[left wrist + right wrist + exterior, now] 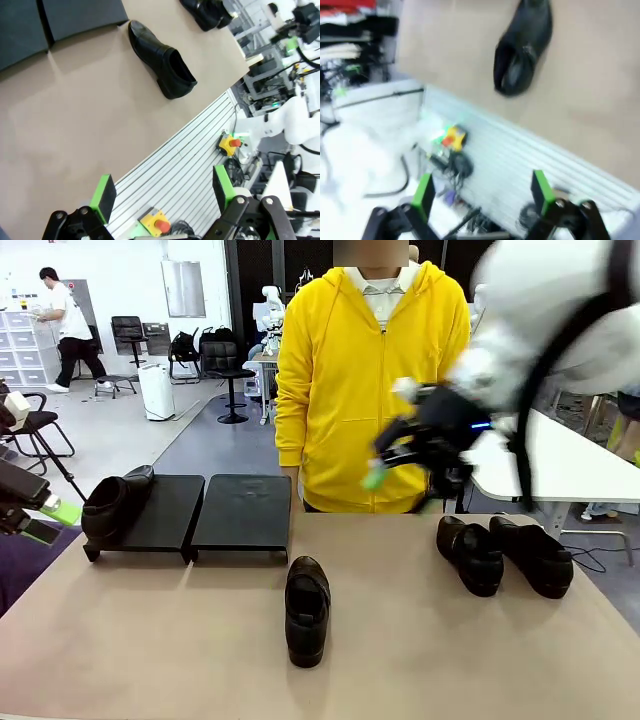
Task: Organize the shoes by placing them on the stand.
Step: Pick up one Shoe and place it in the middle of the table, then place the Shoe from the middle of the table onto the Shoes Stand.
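one shoe [115, 505] is on the stand [240, 512] at frame left, three shoes [307, 608] lie unplaced; left gripper [162, 186] and right gripper [482, 189] gape empty.

shoes [307, 610] — glossy black | stand [245, 512] black | hoodie [340, 390] yellow (plain)

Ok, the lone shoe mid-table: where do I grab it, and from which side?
Come down from above on the middle shoe, at its open collar near the heel. It sits upright, toe toward the stand, heel toward the robot, so the jaws can straddle its narrow width there. The glossy rounded toe would likely slip.
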Motion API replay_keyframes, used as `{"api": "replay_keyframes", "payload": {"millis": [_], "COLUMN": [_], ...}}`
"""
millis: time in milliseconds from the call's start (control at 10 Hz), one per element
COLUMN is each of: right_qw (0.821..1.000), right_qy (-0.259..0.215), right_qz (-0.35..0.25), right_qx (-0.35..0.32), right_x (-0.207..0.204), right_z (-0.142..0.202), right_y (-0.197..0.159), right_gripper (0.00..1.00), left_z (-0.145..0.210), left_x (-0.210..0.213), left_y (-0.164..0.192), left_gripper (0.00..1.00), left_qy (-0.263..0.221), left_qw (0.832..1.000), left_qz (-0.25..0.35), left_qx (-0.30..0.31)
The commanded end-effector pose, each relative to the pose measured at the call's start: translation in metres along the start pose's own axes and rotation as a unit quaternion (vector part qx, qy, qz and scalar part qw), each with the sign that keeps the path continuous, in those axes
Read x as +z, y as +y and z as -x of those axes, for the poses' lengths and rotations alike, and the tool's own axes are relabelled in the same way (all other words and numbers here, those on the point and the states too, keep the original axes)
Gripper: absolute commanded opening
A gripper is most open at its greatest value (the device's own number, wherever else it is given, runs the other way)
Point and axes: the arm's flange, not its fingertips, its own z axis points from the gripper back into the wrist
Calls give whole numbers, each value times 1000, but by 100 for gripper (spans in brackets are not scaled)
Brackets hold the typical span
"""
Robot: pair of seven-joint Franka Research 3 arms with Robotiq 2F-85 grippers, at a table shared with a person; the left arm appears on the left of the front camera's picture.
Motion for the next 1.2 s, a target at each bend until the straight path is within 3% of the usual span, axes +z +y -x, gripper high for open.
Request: {"api": "replay_keyframes", "payload": {"millis": [0,300,500,600,1100], "right_qw": [997,982,978,981,981], "right_qy": [-13,-82,-127,-81,-81], "right_qz": [-64,-150,-129,-148,-148], "right_qx": [-39,-84,-101,-101,-101], "right_x": [58,90,77,98,98], "right_z": [62,142,157,153,153], "right_y": [-76,-166,-195,-174,-174], "right_gripper": [100,100,100,100,100], "left_z": [1,1,1,1,1], "left_x": [3,3,3,3,3], "left_y": [1,1,1,1,1], "left_gripper": [100,100,100,100,100], "left_qy": [5,5,5,5,5], "left_qw": [1000,1000,1000,1000,1000], "left_qz": [-1,-1,-1,-1,-1], "left_qx": [-8,-8,-8,-8,-8]}}
